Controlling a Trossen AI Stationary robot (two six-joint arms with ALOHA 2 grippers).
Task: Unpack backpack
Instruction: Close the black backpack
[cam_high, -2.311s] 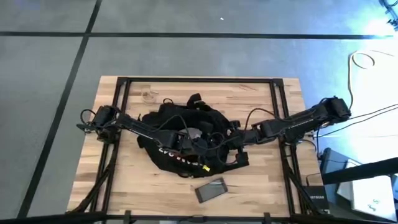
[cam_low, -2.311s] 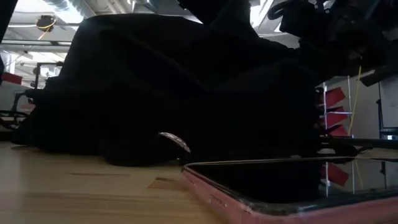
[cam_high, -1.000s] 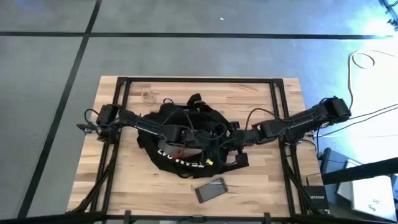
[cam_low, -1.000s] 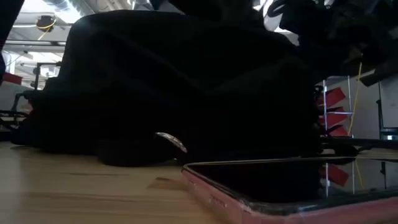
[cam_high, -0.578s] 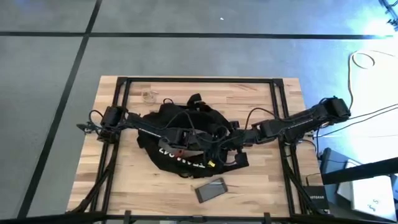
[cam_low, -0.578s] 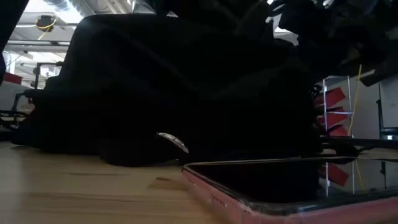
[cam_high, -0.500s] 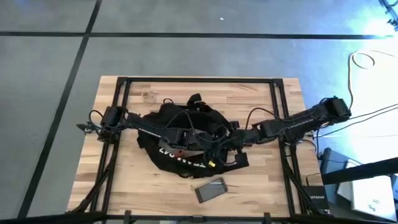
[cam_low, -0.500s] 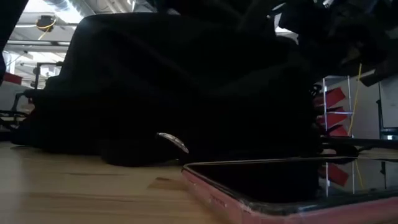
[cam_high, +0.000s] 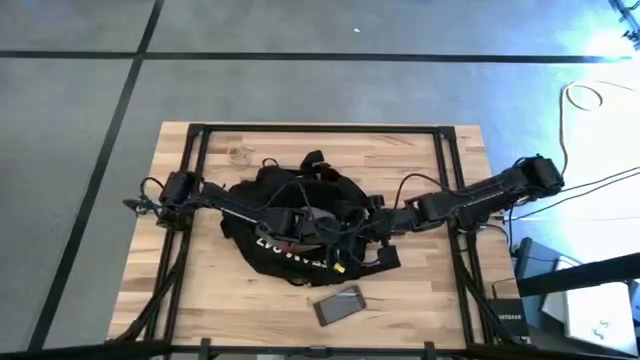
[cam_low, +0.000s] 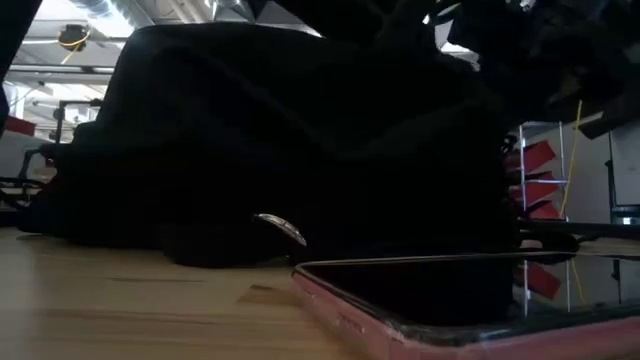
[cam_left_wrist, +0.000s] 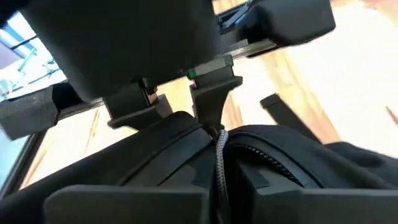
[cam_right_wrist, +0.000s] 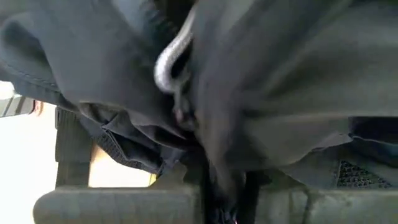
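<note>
High view: both arms' fingers are on outside of backpack (cam_high: 285, 255).

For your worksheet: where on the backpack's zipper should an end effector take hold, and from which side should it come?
Judging from the left wrist view, grip the cord pull rather than the fabric: it stands up from the backpack as a thin strand between the zipper teeth, so fingers can close on it. Come from above, since the bag lies flat on the table with the zipper facing up.

Matt black cloth backpack (cam_high: 290, 225), pale wood table (cam_high: 420, 300)
</note>
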